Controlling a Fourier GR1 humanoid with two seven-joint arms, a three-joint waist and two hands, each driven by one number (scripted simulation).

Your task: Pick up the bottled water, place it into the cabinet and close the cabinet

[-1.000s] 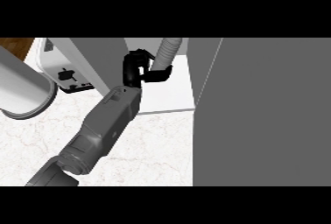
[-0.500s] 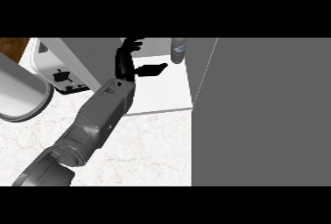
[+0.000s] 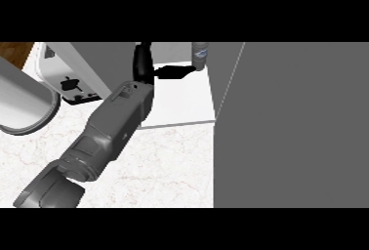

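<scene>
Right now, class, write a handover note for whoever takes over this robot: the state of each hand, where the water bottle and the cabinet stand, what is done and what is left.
Left hand: open, fingers straight, holding nothing, just left of the bottle.
Right hand: not in view.
The small clear water bottle stands upright on the white cabinet shelf, at its right side, next to what looks like the open grey cabinet door.
Done: bottle placed inside.
Left: draw the hand out, then swing the door shut.
</scene>
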